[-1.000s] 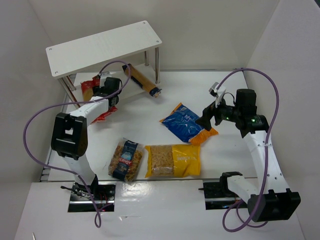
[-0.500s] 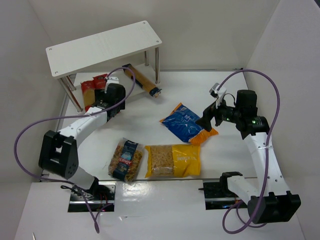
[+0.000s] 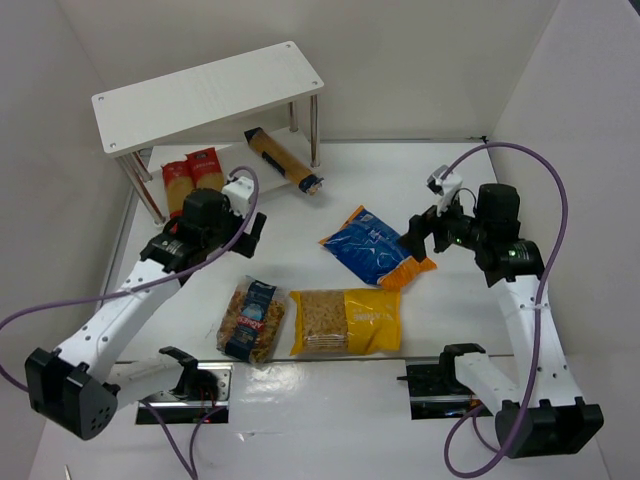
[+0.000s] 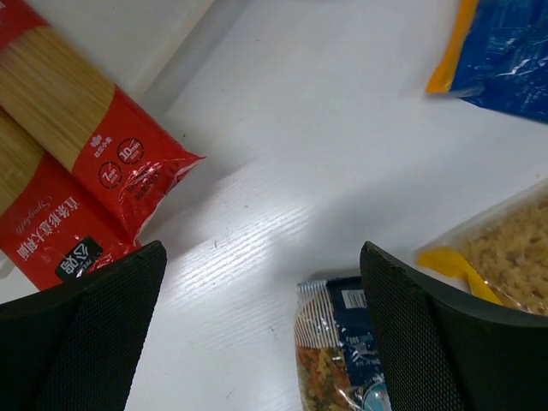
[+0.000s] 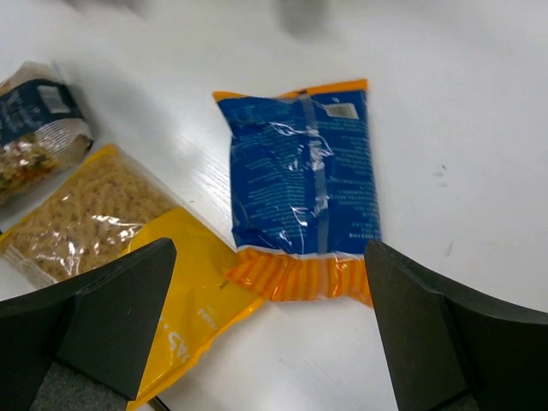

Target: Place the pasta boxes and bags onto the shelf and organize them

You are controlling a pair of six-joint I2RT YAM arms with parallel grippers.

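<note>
Blue-orange bag [image 5: 304, 184] lies beneath right end effector [image 3: 418, 238] — jaws wide apart.

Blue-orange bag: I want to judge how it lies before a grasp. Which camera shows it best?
The right wrist view: the blue-orange bag lies whole and large in mid-frame, flat. The top external view shows the bag whole but small; the left wrist view catches only a corner of it at the upper right.
</note>
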